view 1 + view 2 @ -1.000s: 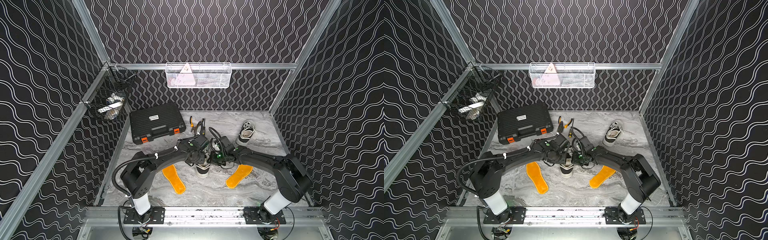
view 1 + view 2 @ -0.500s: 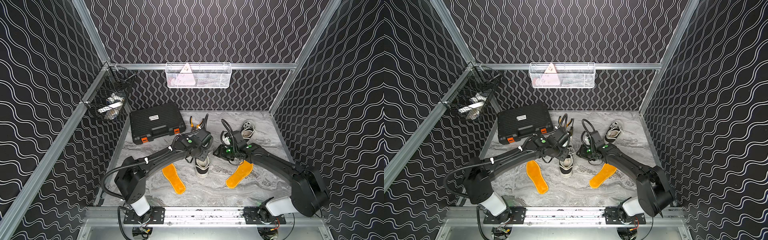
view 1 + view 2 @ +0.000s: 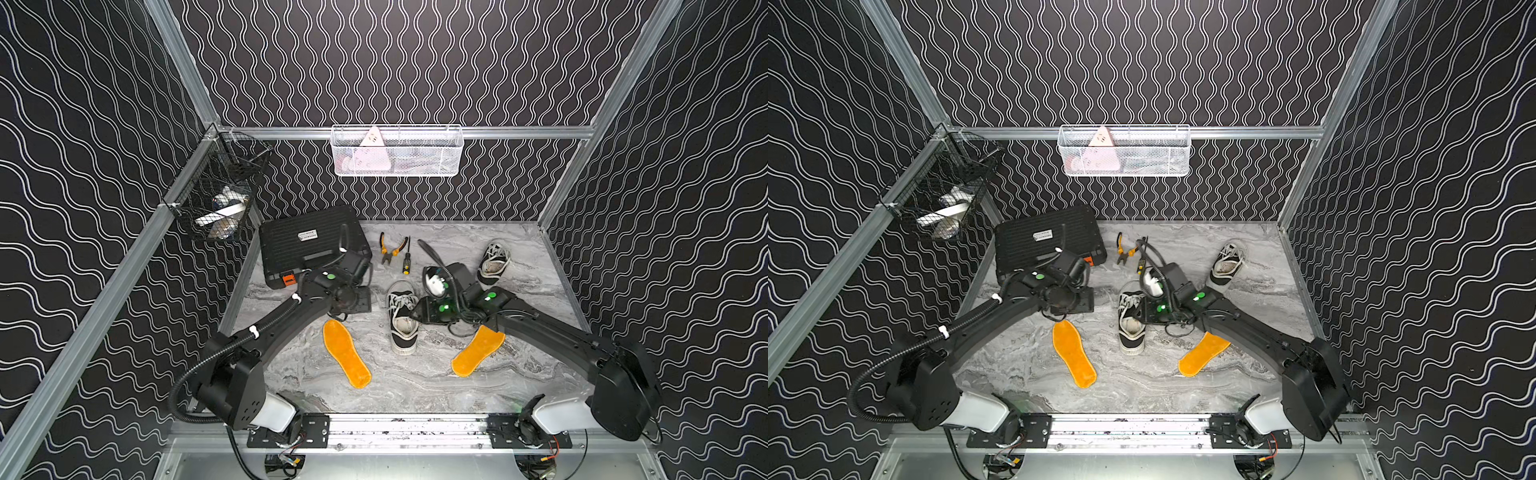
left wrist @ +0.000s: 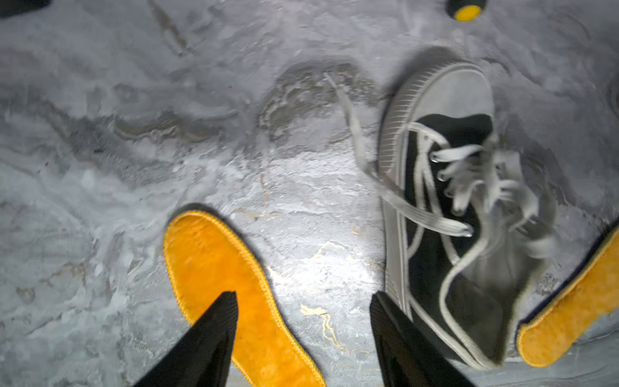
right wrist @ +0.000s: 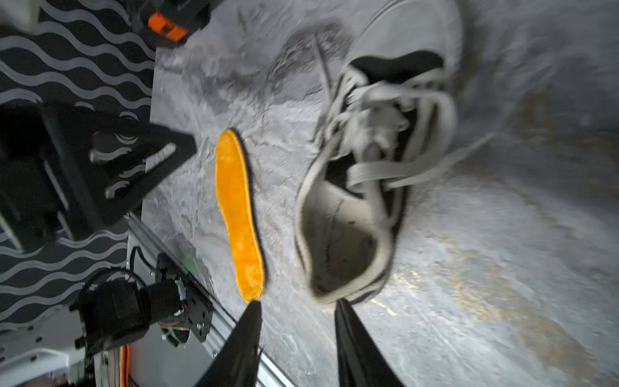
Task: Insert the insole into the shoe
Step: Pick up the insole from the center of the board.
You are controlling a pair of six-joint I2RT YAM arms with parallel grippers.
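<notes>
Orange insole lies flat on the marble tabletop, just beside the black sneaker on the left arm's side, not touching it; nothing is inserted yet. Left jaws are spread wide and empty in the left wrist view, one finger over the insole's end, contact unclear. Right jaws are parted too, nothing between them, close to the sneaker's heel opening. Main risk is the pickup: the insole is thin and flush with the tabletop, so the jaws may scrape the surface or just push it along instead of pinching an edge. Next risk is entry: the loose white laces sprawl across the tongue and mouth and could snag the insole's tip, or the soft insole could fold instead of sliding toward the toe. The sneaker is unheld, so any push likely skids or tips it unless the right jaws brace the heel. Both arms crowd the same small spot, so they could bump. Mix-up is possible: a second insole lies on the sneaker's other side, one end under the right arm, and a second sneaker sits well apart at the back, so the foot side may not match. Pliers and screwdriver lie behind, likely out of the way.
</notes>
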